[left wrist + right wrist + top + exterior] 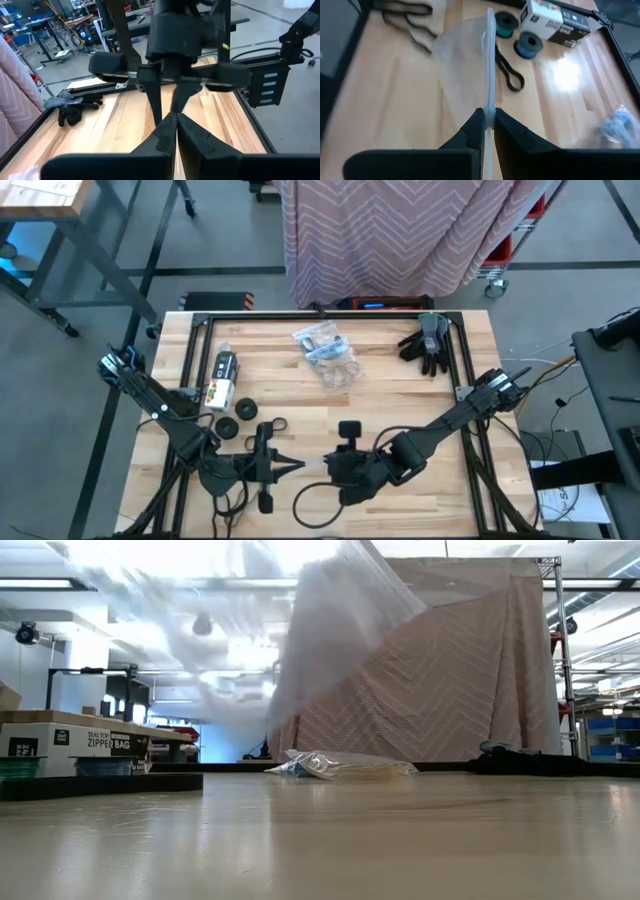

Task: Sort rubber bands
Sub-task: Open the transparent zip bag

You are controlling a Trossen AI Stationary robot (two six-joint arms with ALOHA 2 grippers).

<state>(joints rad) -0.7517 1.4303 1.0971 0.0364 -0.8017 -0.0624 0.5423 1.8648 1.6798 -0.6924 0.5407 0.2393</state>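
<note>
My right gripper is pinching a clear plastic bag while my left gripper sits closed on nothing.

Just past my right fingertips the bag stands edge-on; beyond it a black rubber band lies on the table, then two small rolls and a zipper-bag box. Facing the left gripper is the right arm. Farther off, a bag with blue and tan rubber bands lies mid-table, with grey gloves beyond the right gripper.
</note>
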